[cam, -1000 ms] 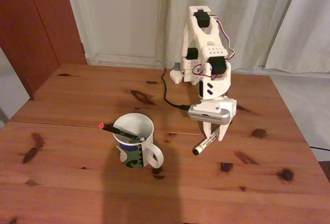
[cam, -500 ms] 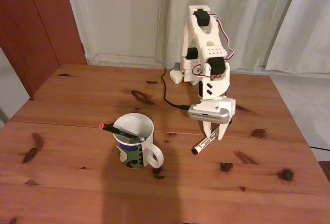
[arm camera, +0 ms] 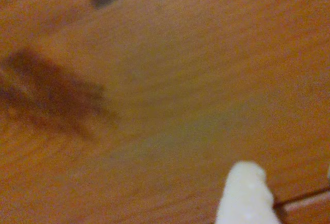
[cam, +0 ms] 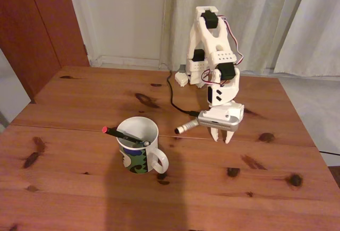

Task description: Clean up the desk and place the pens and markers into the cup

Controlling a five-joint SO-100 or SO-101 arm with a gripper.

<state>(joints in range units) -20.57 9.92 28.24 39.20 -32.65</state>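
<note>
The white marker (cam: 187, 127) now lies on the table, its dark cap end aimed left in the fixed view toward the cup (cam: 139, 146). A second ago it hung slanted under the wrist with its cap nearly touching the wood; half a second ago it was much the same, only a touch lower and further left. So the arm (cam: 212, 45) has sunk and shifted a little, and the marker has come round.

The pincer (cam: 221, 137) is part open and empty, its two white fingertips pointing down just above the wood. The marker pokes out from under the grey camera block on the wrist. To my eye there is no grip on the marker.

The cup stands where it stood earlier, well apart from the pincer, handle toward the front right. A black pen with a red end (cam: 119, 134) leans across its mouth, unchanged from both earlier pictures. A second stick may lie inside; I cannot make it out.

Blurred wood grain and a dark knot show in the wrist view, with one white fingertip (arm camera: 245, 195) at the bottom edge.

I judge this the grasping stage: marker still to be picked up, brought over the cup's rim and tipped cap-down before letting go.
</note>
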